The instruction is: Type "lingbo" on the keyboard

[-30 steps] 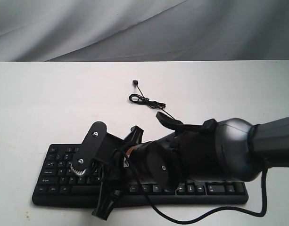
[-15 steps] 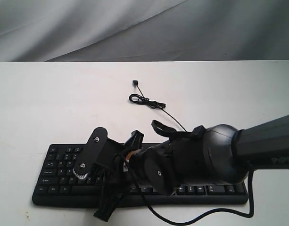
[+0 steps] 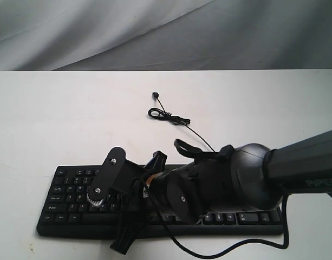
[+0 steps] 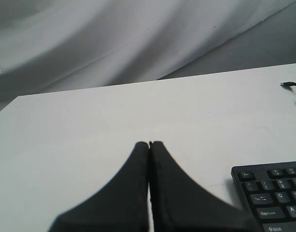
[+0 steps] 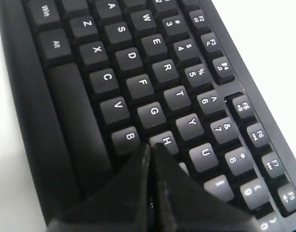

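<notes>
The black keyboard [image 3: 68,187] with white legends lies along the table's near edge, its middle covered by my right arm [image 3: 236,179]. In the right wrist view, my right gripper [image 5: 150,147] is shut with nothing held. Its tips are low over the keyboard [image 5: 133,82], between the B key [image 5: 124,140] and the H key [image 5: 165,140], and they hide the key under them. I cannot tell if they touch. My left gripper [image 4: 149,144] is shut and empty over bare table beside the keyboard's Esc corner [image 4: 268,193]. It does not show in the exterior view.
The keyboard's thin black cable [image 3: 168,116] lies coiled on the white table [image 3: 57,119] behind the keyboard, ending in a small plug [image 3: 154,95]. Grey cloth [image 3: 155,32] hangs at the back. A cable [image 3: 225,250] from my right arm loops past the keyboard's front edge.
My right arm has shifted a little to the left over the keyboard, most of it in the first half second. The keyboard and its cable have not moved.
</notes>
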